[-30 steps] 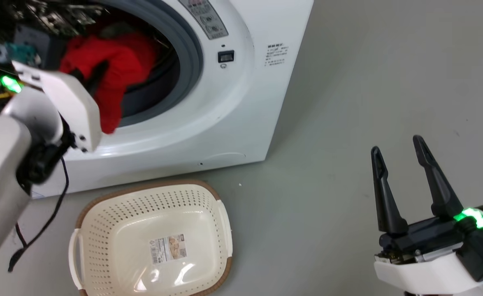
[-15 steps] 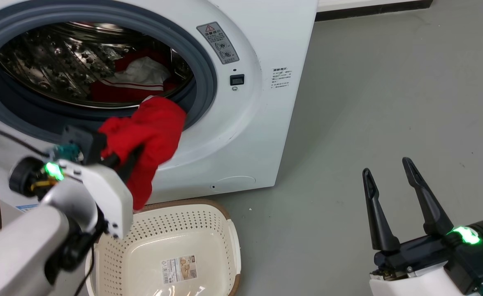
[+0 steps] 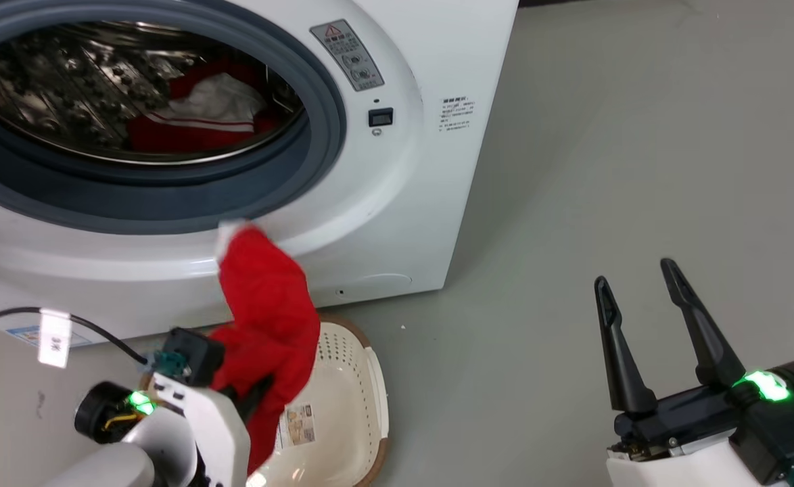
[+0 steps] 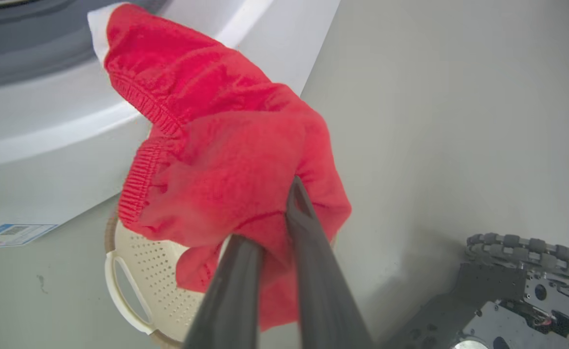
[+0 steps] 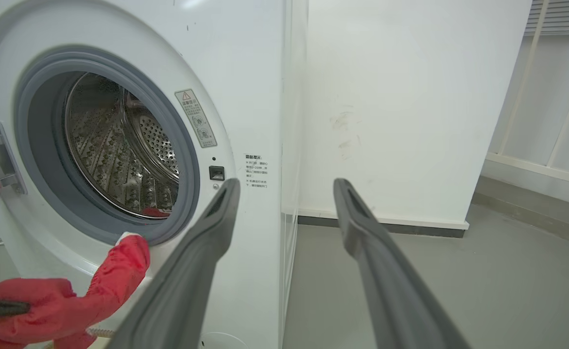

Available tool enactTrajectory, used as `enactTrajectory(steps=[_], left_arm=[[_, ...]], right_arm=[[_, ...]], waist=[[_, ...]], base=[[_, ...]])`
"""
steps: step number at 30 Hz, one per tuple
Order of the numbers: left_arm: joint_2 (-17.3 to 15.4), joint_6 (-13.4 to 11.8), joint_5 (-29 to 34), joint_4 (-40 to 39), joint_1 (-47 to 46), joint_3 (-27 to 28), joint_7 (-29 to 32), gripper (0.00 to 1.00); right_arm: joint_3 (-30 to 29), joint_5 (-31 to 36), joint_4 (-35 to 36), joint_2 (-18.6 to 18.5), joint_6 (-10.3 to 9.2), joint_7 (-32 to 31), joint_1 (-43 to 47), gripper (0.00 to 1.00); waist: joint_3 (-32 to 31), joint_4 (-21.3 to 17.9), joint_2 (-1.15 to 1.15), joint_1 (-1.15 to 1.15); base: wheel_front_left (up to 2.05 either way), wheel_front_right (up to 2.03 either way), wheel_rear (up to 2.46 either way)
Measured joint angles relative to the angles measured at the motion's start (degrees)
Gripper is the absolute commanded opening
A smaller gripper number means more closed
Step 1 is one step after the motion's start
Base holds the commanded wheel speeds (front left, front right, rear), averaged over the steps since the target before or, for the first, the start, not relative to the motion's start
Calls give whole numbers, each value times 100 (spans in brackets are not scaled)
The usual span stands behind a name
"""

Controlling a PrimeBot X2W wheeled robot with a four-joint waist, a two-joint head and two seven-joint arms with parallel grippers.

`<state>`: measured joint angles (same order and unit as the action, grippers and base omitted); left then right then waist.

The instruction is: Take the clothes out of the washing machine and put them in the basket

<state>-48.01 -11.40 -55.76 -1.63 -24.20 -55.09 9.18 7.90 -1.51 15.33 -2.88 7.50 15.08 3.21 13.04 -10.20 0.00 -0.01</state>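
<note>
Hanging from the left gripper (image 4: pixel 277 213), whose fingers pinch tight on it, a red garment (image 4: pixel 226 160) dangles over the basket (image 3: pixel 370 379). The left wrist view shows its ribbed hem, the head view more clothes (image 3: pixel 194 125) farther back inside the washing machine (image 3: pixel 397 203). The right gripper (image 3: pixel 637 277) is spread wide, holding nothing

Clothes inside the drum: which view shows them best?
Head view: the red-and-white clothes in the drum lie in plain sight. Right wrist view catches a red sliver at the drum's edge; left wrist view faces the held garment.
</note>
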Motion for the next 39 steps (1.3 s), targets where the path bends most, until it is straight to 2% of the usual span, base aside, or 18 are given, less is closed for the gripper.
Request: enactTrajectory(steps=[5, 10, 27, 33, 39], left_arm=[[215, 299, -51, 687, 42, -204, 102, 0], [591, 590, -118, 1518, -56, -272, 73, 0], [1861, 1599, 11, 4836, -1415, -407, 79, 0], [2232, 1781, 46, 5873, -1825, -557, 286, 0], [2544, 1845, 12, 6616, -2079, -634, 348, 0]], right_arm=[[-24, 0, 46, 0, 0, 0, -169, 100], [-57, -3, 81, 0, 0, 0, -346, 100], [-146, -105, 249, -1, 0, 0, -896, 100], [-161, -148, 309, -2, 0, 0, -1060, 100], [-168, -166, 339, -1, 0, 0, -1168, 100]], waist=[[295, -89, 0, 1], [648, -195, 0, 1], [1903, -478, 0, 1], [2298, -523, 0, 2], [2598, -586, 0, 2]], base=[[0, 0, 0], [0, 0, 0], [0, 0, 0], [0, 0, 0], [0, 0, 0]])
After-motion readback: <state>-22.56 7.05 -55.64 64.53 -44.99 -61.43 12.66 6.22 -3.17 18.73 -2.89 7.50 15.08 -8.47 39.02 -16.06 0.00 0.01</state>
